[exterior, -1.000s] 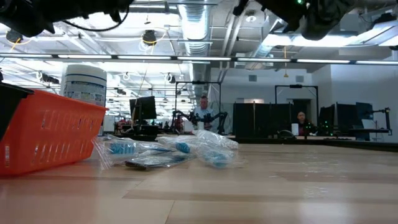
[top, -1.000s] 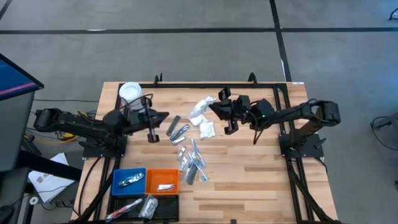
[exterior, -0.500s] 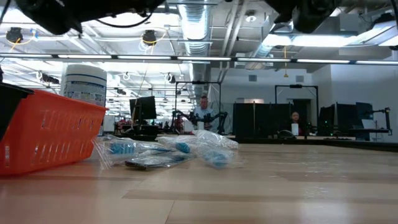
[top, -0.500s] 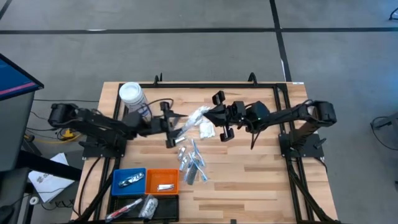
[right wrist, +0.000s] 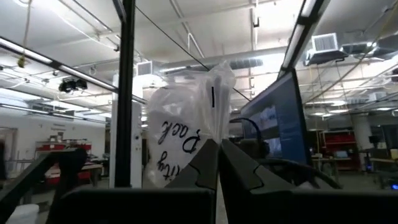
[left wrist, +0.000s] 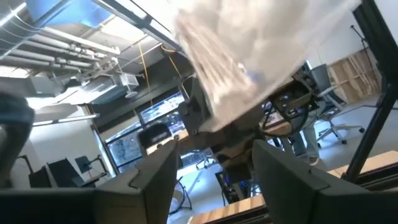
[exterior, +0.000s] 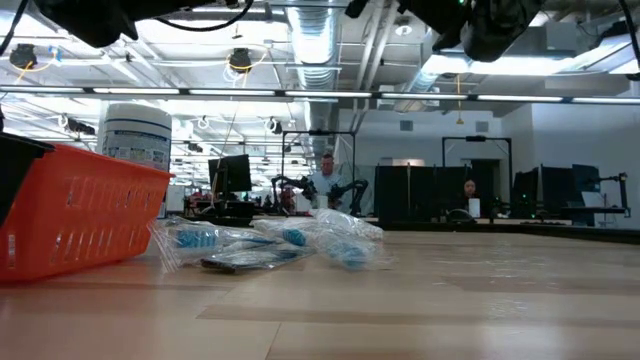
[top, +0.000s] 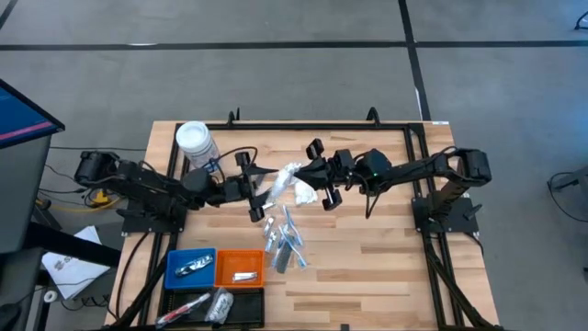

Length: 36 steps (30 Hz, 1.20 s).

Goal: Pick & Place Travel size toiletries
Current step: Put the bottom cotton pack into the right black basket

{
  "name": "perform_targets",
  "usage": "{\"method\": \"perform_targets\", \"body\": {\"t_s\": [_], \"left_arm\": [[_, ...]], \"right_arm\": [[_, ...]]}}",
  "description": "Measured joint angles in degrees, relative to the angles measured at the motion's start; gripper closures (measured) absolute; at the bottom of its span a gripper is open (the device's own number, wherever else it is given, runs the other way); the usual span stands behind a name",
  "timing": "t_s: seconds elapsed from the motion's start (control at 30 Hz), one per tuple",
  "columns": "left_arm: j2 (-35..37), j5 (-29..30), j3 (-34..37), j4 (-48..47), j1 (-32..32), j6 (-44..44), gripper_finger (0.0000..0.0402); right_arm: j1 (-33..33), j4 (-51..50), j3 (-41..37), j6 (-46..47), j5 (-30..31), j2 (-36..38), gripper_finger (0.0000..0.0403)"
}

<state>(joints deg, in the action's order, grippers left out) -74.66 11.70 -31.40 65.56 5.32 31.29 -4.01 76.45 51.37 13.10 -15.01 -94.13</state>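
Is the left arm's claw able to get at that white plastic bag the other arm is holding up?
Probably yes. The right gripper pinches the clear bag shut at one edge, holding it above the table. The left gripper sits right beside it, jaws open, with nothing between them.

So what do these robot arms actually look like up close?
Both are black jointed arms bolted to black frames at the table's sides, with loose black cables looping along them. The left gripper and right gripper each end in two dark, flat-sided fingers.
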Motion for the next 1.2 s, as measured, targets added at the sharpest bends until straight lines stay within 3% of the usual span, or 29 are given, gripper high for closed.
{"method": "perform_targets", "body": {"t_s": [0.17,0.57,1.2], "left_arm": [[-0.1,-0.6,0.0,1.1,-0.1,0.0,0.0211],[-0.1,-8.4,-1.7,3.4,-1.0,0.0,0.0213],[-1.0,-9.0,-2.0,5.7,-1.3,-0.2,0.0220]], "right_arm": [[0.0,0.2,0.0,-1.2,0.6,0.0,0.0403],[0.0,0.1,0.0,-2.6,1.4,0.0,0.0403],[0.0,0.4,0.0,-6.7,4.8,0.1,0.0403]]}}
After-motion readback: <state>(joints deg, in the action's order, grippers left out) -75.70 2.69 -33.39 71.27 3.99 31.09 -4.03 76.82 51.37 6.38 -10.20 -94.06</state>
